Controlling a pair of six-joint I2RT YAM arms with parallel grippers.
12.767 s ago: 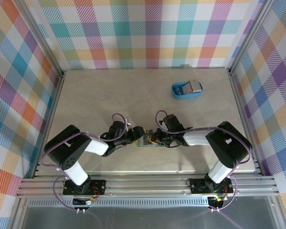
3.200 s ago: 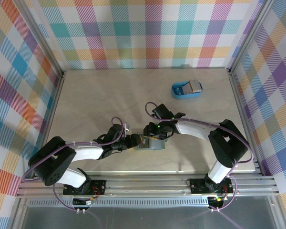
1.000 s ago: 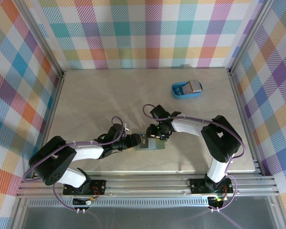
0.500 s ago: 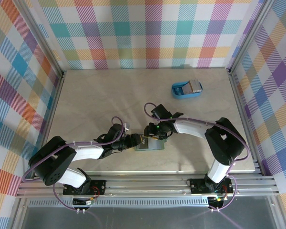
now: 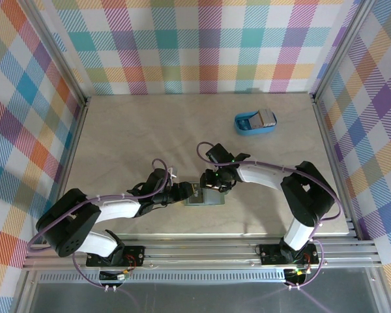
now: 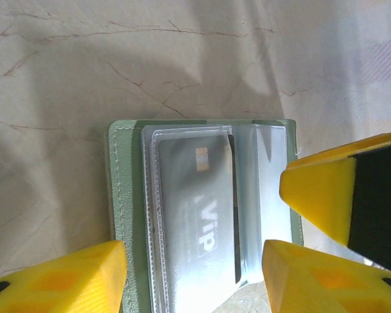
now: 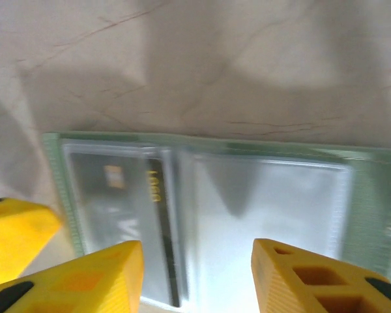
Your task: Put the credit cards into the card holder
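Left wrist shows the grey-white card (image 6: 195, 215) lying in a clear pocket of the card holder (image 6: 120, 195). Over the holder hover the left gripper (image 6: 192, 277) and right gripper (image 7: 197, 274), jaws apart, gripping nothing. Best pin it flat and nudge the card squarely inward.

**Soft green cover, shiny clear pockets**

The card holder (image 6: 120, 215) has a matt sage-green cover that looks soft, with a stitched seam along its edge. Its pockets are clear, glossy plastic that catches the light. The credit card (image 6: 189, 222) in one pocket is smooth and silvery grey. The table (image 6: 182, 59) is smooth, matt beige with stone-like veins. The left gripper (image 6: 192, 267) and right gripper (image 7: 197, 261) have matt yellow plastic fingers. The blue tray (image 5: 242, 124) looks like plastic.
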